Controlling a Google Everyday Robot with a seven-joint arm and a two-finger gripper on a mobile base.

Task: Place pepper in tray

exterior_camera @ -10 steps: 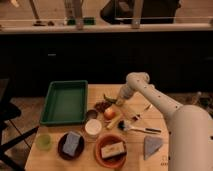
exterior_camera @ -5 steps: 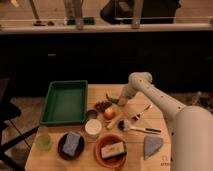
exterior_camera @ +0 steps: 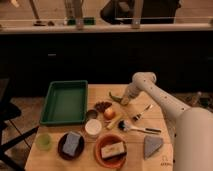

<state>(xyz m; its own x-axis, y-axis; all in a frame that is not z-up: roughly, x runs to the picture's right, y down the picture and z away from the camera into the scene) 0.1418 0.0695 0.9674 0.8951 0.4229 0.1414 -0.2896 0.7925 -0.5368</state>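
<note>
The green pepper [exterior_camera: 114, 96] lies near the back of the wooden table, at the tip of my gripper [exterior_camera: 123, 100]. The gripper reaches in from the right on a white arm and sits low, closed on the pepper's right end. The dark-green tray [exterior_camera: 65, 102] stands on the left of the table, empty, about a hand's width left of the pepper.
Near the gripper are a dark brown item [exterior_camera: 102, 106], a round orange-red fruit [exterior_camera: 109, 113], a yellowish item [exterior_camera: 116, 121], a fork [exterior_camera: 141, 112] and a brush [exterior_camera: 135, 128]. In front stand a white cup [exterior_camera: 92, 127], two bowls [exterior_camera: 70, 145] [exterior_camera: 111, 150], a green cup [exterior_camera: 44, 141] and a grey wedge [exterior_camera: 151, 146].
The arm's elbow has drifted slightly to the right. The gripper holds the pepper and has moved it slightly to the right, and the other things have not moved.
</note>
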